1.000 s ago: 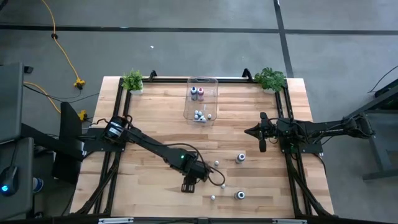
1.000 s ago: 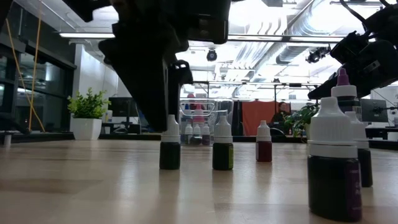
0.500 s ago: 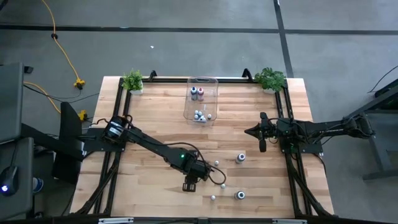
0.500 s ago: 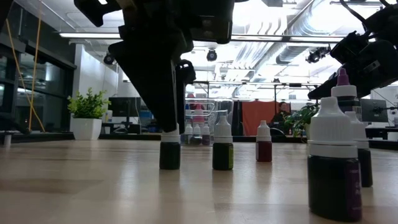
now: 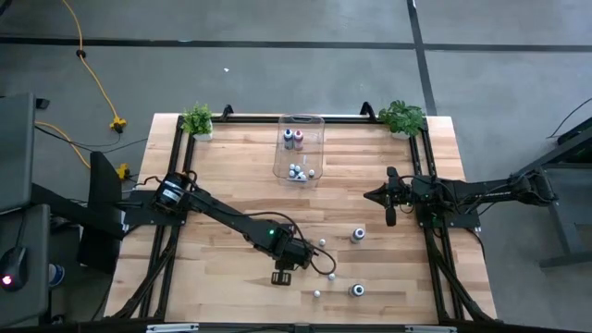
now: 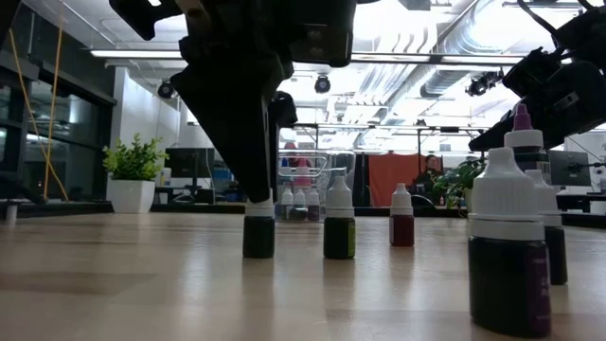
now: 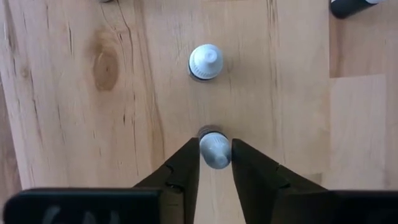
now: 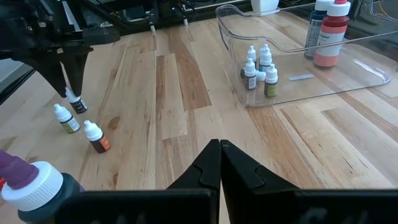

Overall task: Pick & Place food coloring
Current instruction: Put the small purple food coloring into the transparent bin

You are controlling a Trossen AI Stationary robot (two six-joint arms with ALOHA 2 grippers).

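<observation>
On the pale wood table [image 5: 231, 176], the left gripper [image 7: 215, 163] clasps a white-capped bottle [image 7: 214, 149]; right gripper [image 8: 220, 163] closed.

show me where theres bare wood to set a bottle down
Free: the table between the left plant and the clear bin. Crowded: the near middle, where the left pincer grips a small bottle among others.

Tiny white-capped food coloring bottles [image 7: 205, 61] stand upright.

overhead looking down, low level view, wrist close-ups — shared tabletop [image 5: 240, 176]
</observation>
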